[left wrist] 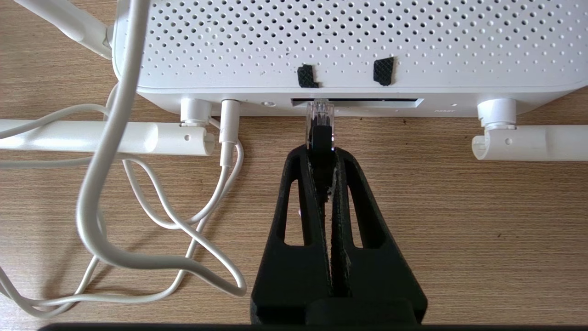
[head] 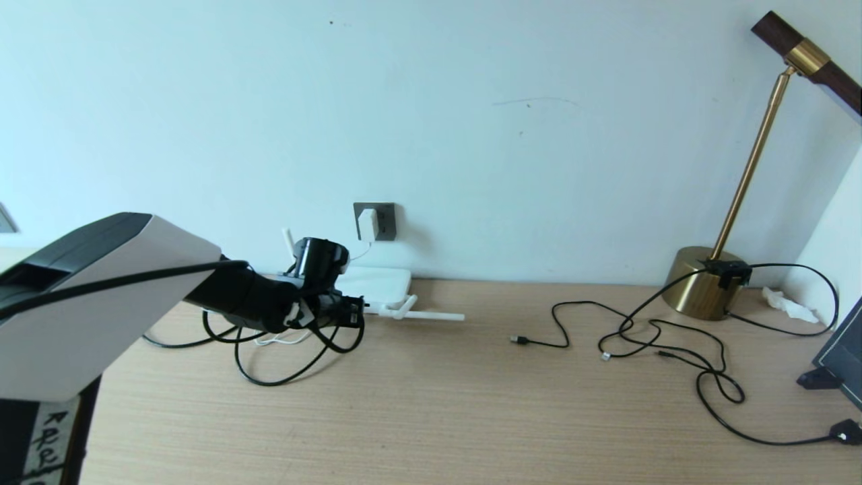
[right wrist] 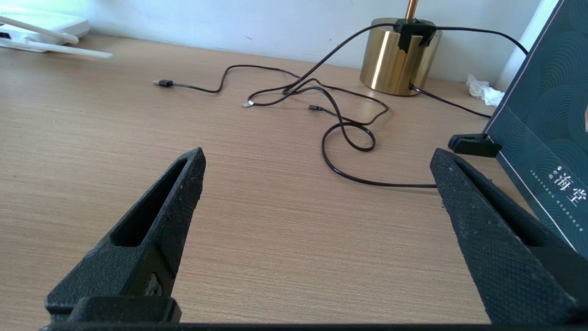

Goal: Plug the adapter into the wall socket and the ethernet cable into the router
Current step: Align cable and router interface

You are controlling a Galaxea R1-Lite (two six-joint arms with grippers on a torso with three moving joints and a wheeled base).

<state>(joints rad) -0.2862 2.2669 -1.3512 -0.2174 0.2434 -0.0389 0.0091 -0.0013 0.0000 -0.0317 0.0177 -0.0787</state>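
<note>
Closest to the left wrist camera, the left gripper [left wrist: 321, 151] has its two black fingers [left wrist: 298, 216] pressed together on the black ethernet cable [left wrist: 320, 142], just behind its clear plastic plug. That plug's tip sits right at the long dark port slot on the router [left wrist: 349, 46]'s edge — whether it has gone fully in cannot be told from here. A thin white cord [left wrist: 138, 220] loops over the wooden table [left wrist: 459, 220] beside the gripper and runs into a small round jack on the same edge, and two white antennas [left wrist: 528, 142] lie folded flat along that edge. From the head camera, the left arm reaches forward on the left side of the table to the router [head: 377, 283], which lies against the wall, with loops of the black cable [head: 283, 377] trailing under the wrist. Above the router, the white adapter [head: 368, 224] is seated in the dark grey wall socket [head: 385, 221]. Over on the right wrist view, the right gripper [right wrist: 317, 165] is held well above bare tabletop with its fingers spread wide apart and nothing between them — well away from the router. Beyond it lie thin black USB cables [right wrist: 340, 124], a brass lamp base [right wrist: 397, 59], a crumpled white tissue [right wrist: 482, 89] and a dark green board [right wrist: 546, 133] propped upright at the table's right end.
</note>
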